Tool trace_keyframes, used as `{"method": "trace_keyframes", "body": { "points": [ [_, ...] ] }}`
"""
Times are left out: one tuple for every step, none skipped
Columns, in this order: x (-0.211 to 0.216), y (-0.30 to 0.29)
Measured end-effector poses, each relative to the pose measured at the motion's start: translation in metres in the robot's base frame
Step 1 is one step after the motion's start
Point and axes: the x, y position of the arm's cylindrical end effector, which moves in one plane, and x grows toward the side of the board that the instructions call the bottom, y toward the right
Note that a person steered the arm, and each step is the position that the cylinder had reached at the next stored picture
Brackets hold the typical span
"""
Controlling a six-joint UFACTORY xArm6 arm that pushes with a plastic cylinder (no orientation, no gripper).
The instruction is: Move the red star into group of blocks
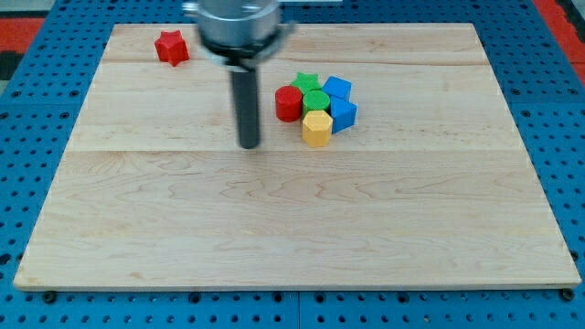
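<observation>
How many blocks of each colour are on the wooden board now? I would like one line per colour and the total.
Red: 2, the red star and the red cylinder
Green: 2, the green star and the green round block
Blue: 2, the upper blue block and the lower blue block
Yellow: 1, the yellow hexagon
Total: 7 blocks

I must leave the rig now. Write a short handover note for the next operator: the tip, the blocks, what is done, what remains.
My tip rests on the wooden board, touching no block, left of the cluster.
The red star block sits alone near the view's top left, not yet moved.
The group: red cylinder, green star, green round block, two blue blocks, yellow hexagonal block, packed together.
Left: get behind the star and push it right into the group.
</observation>
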Motion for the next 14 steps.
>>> {"method": "trace_keyframes", "body": {
  "points": [
    [-0.039, -0.076],
    [-0.096, -0.135],
    [-0.157, -0.166],
    [-0.176, -0.175],
    [-0.188, -0.095],
    [-0.181, -0.045],
    [-0.168, -0.026],
    [-0.182, -0.006],
    [-0.188, 0.022],
    [-0.165, 0.027],
    [-0.132, 0.002],
    [-0.098, 0.003],
    [-0.086, 0.0],
    [-0.085, -0.04]
  ]
}}
